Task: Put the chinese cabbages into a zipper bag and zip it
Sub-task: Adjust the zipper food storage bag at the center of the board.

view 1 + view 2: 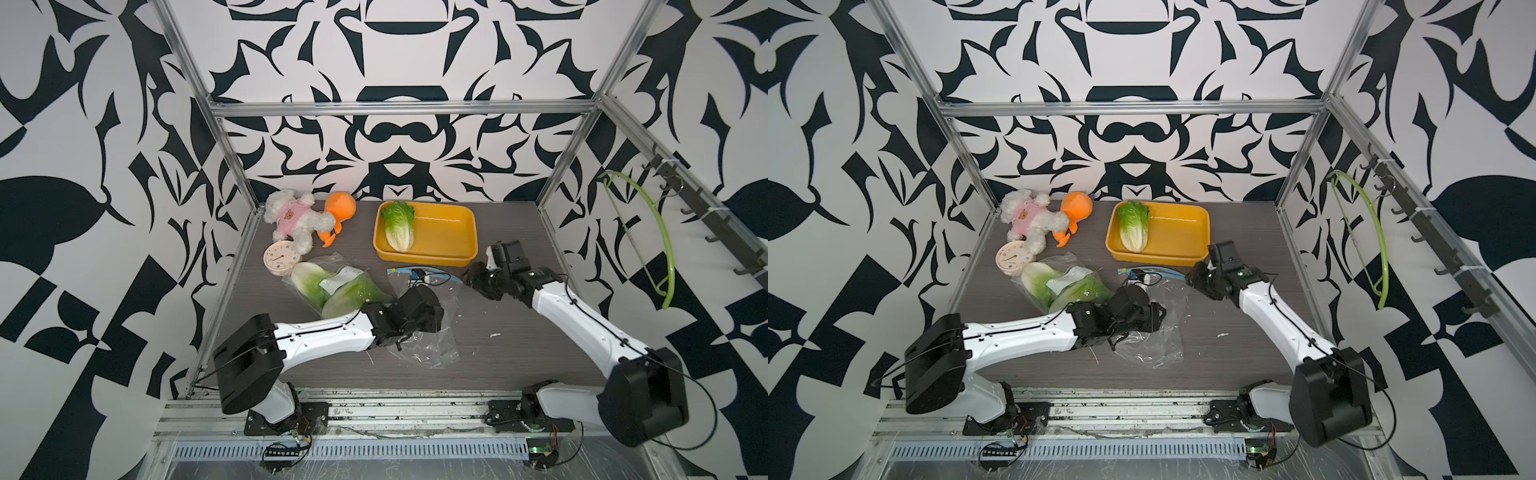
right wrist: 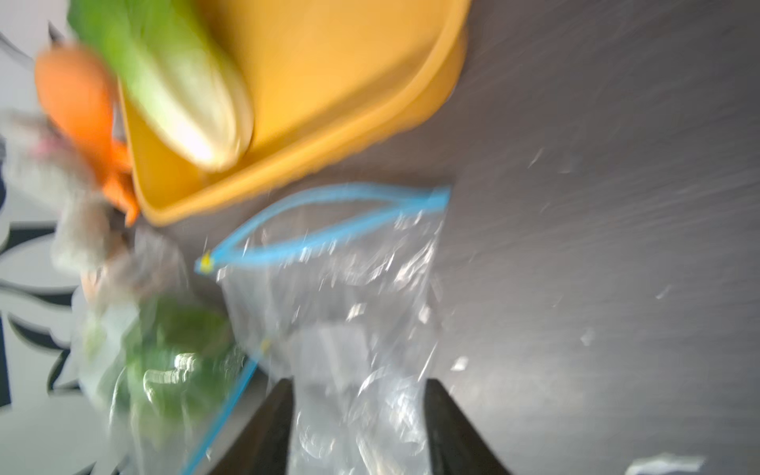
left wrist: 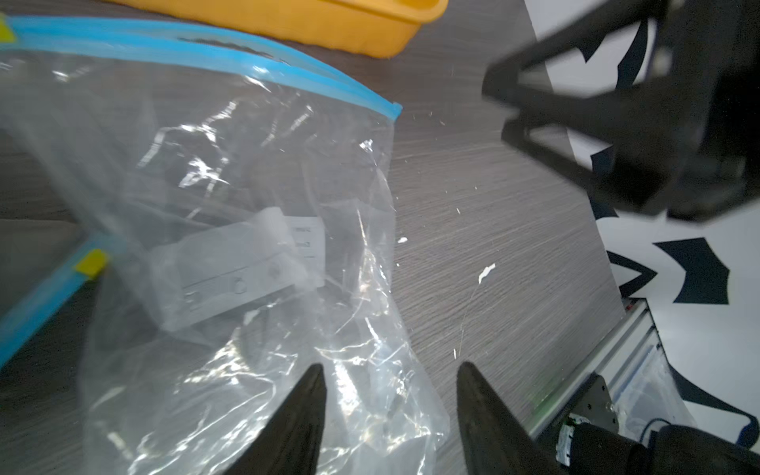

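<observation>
The left gripper (image 3: 390,366) has its jaws apart with nothing clamped. Its tips hang over the crumpled closed end of the empty zipper bag (image 3: 246,164), and the film runs under one fingertip. The right gripper (image 2: 360,382) is parted too (its wrist view is smeared), and in the left wrist view it sits clear of the bag's blue corner.

The bag's zip edge (image 1: 415,273) gapes open just beside the near wall of the yellow tray (image 1: 465,220). One chinese cabbage (image 1: 399,226) lies at the tray's left end, with its leaves toward the back wall. The other two cabbages (image 1: 309,282) lie inside a second clear bag (image 1: 349,275) to the left, close against the left arm's wrist.

A clock (image 1: 280,257), a white plush (image 1: 291,220) and an orange plush (image 1: 338,208) crowd the back left corner. Bare table (image 1: 519,340) lies open right of the empty bag and along the front edge.
</observation>
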`<state>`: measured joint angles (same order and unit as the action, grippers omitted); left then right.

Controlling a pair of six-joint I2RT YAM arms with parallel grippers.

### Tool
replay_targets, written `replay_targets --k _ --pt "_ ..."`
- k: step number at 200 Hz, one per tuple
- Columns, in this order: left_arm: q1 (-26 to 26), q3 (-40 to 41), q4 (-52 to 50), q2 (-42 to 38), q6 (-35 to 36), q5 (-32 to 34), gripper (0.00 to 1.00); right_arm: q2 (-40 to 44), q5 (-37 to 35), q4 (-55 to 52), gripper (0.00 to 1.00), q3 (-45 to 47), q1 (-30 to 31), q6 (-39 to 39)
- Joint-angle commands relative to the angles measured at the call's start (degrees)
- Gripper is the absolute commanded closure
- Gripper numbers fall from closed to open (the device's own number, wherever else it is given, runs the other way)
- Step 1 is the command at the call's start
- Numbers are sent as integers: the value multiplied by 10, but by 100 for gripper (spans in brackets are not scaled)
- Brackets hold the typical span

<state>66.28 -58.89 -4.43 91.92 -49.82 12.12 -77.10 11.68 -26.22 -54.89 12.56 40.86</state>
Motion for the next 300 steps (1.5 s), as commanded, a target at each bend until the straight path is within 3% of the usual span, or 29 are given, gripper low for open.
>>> replay_targets --k 1,40,73,111,182,207,265,300 --pt "16 -1 29 34 -32 -41 52 -56 34 4 50 -42 -5 -119" --pt "18 72 22 48 -68 -55 53 -126 60 10 47 -80 0 -175" --pt "6 127 -63 6 -49 -58 59 -168 64 6 45 -112 43 -228" --pt "-41 207 -94 -64 -48 -58 62 -206 100 15 43 -124 50 -225" --pt "-114 252 -118 -121 -3 -40 66 -160 147 -13 45 -49 50 -257" --pt "-127 253 -119 -123 1 -39 66 -153 158 4 49 -13 23 -247" --pt "-128 242 -111 -105 4 -36 66 -181 176 30 56 13 21 -249" --pt "-128 227 -125 -98 7 -27 65 -186 183 60 78 26 20 -240"
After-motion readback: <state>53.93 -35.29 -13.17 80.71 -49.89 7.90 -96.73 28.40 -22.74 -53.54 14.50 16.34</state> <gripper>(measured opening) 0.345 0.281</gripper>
